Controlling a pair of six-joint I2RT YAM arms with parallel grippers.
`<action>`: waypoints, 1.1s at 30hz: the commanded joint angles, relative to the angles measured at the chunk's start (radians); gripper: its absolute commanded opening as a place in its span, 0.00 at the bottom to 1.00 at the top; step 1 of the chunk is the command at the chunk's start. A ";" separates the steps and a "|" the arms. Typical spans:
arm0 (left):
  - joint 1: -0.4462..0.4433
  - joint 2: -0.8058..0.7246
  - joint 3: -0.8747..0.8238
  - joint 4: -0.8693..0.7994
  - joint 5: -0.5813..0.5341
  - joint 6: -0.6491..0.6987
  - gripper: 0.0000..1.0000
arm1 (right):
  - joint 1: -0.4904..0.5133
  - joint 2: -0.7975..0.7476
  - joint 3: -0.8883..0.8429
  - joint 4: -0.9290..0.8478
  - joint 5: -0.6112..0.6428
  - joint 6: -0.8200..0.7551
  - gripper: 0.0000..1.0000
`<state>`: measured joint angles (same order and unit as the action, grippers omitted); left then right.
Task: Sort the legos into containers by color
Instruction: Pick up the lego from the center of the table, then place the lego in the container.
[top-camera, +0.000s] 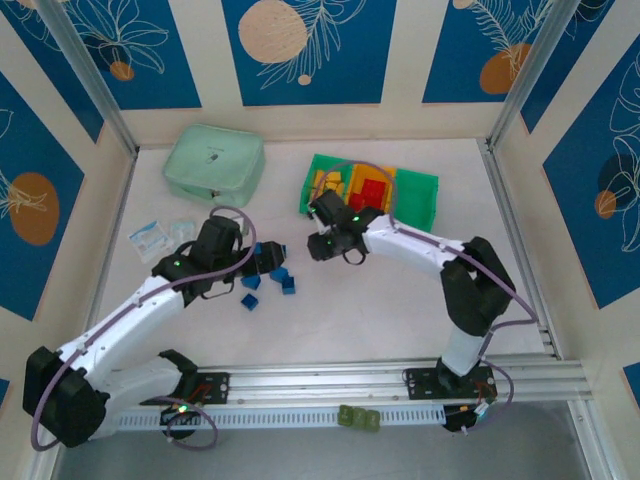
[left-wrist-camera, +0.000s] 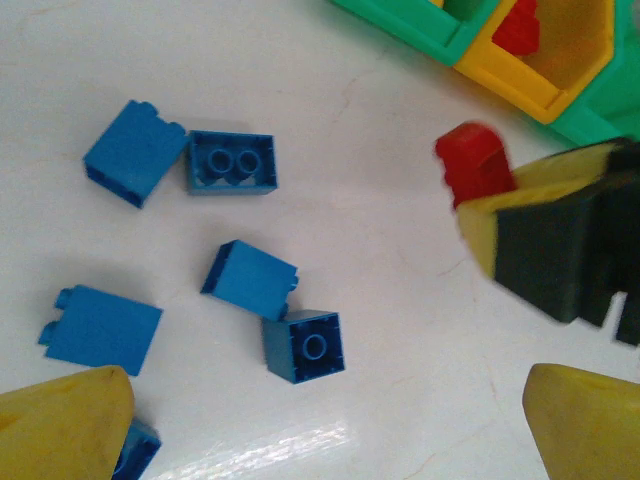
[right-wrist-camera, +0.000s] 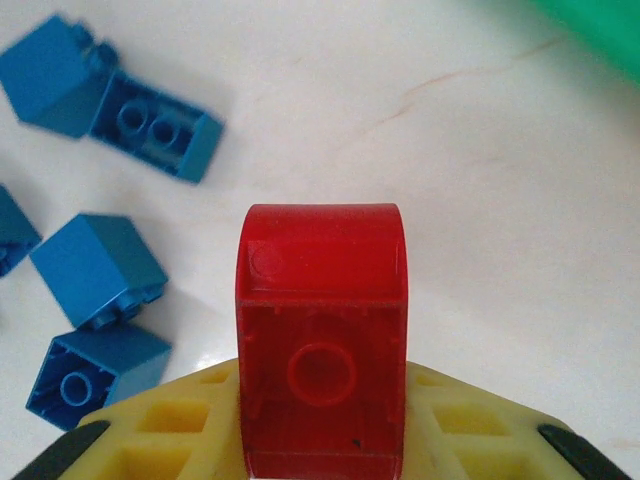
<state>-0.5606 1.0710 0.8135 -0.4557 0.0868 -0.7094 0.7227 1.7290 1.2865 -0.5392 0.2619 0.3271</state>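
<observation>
My right gripper (top-camera: 326, 243) is shut on a red lego (right-wrist-camera: 322, 340), held above the table just in front of the containers; that red lego (left-wrist-camera: 474, 160) also shows in the left wrist view. Several blue legos (left-wrist-camera: 305, 345) lie scattered on the white table (left-wrist-camera: 400, 330), and my left gripper (left-wrist-camera: 325, 430) hangs open over them with nothing between its yellow fingers (left-wrist-camera: 60, 425). The joined containers (top-camera: 415, 195) stand at the back: a green bin with yellow legos (top-camera: 334, 183), an orange-yellow bin with red legos (top-camera: 372, 192), and a green bin.
A mint-green zip case (top-camera: 214, 160) sits at the back left. Small clear packets (top-camera: 160, 235) lie left of the left arm. Olive-green blocks (top-camera: 358, 418) rest on the front rail. Metal frame posts border the table on both sides.
</observation>
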 joint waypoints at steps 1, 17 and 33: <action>-0.002 0.035 0.046 0.077 0.081 0.005 0.99 | -0.092 -0.040 0.018 -0.073 -0.004 0.023 0.35; -0.007 0.260 0.164 0.188 0.158 0.005 0.99 | -0.380 0.230 0.367 -0.107 0.046 0.004 0.38; -0.005 0.246 0.204 0.114 0.115 0.048 0.99 | -0.366 0.214 0.373 -0.081 0.005 0.019 0.61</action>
<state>-0.5613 1.3495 1.0000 -0.3119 0.2165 -0.6865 0.3378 2.0296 1.7000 -0.6342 0.3058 0.3332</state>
